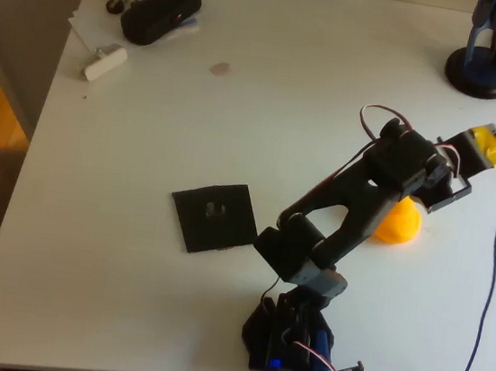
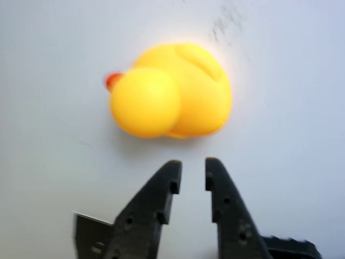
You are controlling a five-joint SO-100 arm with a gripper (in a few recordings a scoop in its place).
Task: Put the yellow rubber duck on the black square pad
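The yellow rubber duck [image 1: 401,224] sits on the white table at the right, partly under my black arm in the overhead view. In the wrist view the duck [image 2: 171,90] lies just beyond my gripper [image 2: 192,168], head to the left with a small red beak. The black fingers [image 2: 161,189] stand only a narrow gap apart, with nothing between them and not touching the duck. In the overhead view the gripper [image 1: 483,149] points mostly down at the table, with yellow tape on the wrist camera's mount. The black square pad [image 1: 215,217] lies flat left of the arm's base, with a small square mark at its centre.
A black oblong case [image 1: 161,10] and a small white object [image 1: 105,62] lie at the far left corner. A dark blue stand [image 1: 485,61] sits at the far right, with a cable [image 1: 495,261] running down the right side. The arm's base [image 1: 288,335] is at the front edge.
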